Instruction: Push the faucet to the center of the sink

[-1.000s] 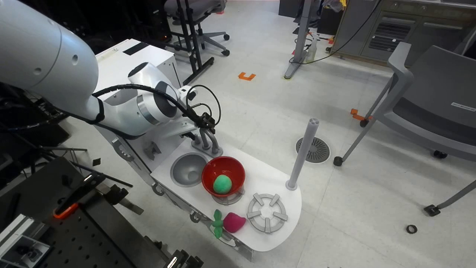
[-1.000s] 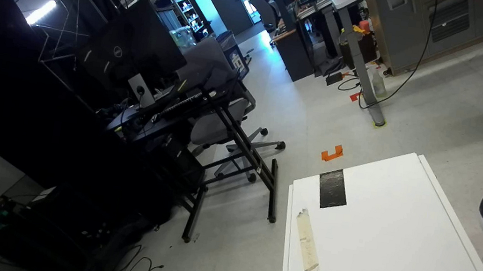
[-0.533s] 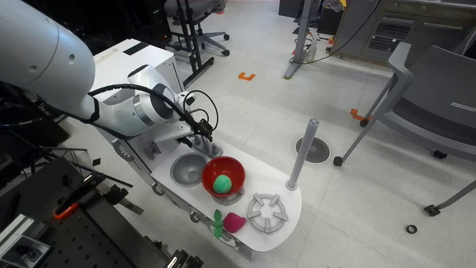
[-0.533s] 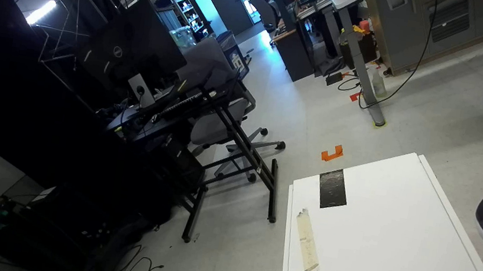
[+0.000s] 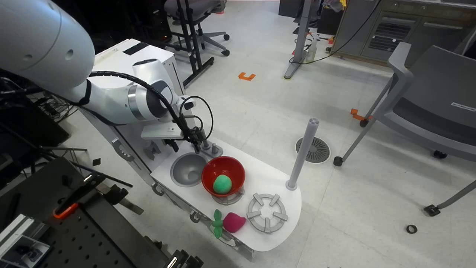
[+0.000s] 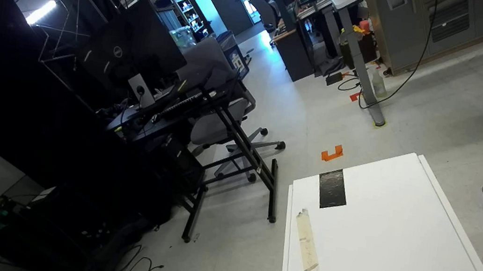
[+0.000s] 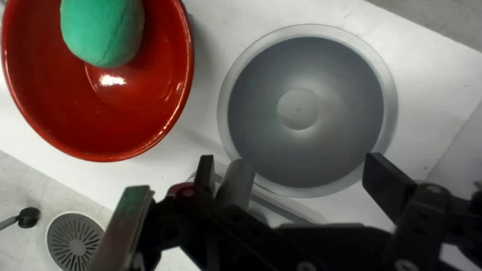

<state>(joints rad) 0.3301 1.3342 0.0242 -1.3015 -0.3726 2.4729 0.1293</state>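
The grey faucet stands on the white counter behind the sink. In the exterior view my gripper hides most of its spout. In the wrist view the spout is a grey tube between my fingers, close beside the left one; whether they touch I cannot tell. The round grey sink also shows in the wrist view, and the spout's end overlaps its rim there. My gripper is open above the sink's faucet-side edge; its fingers also show wide apart in the wrist view.
A red bowl with a green ball stands right beside the sink. A grey post, a burner ring and a pink toy with green leaves are farther along the counter. A white cabinet shows too.
My gripper has moved down and to the left in the exterior view, from over the faucet toward the sink. More of the spout is covered now; whether it turned I cannot tell.
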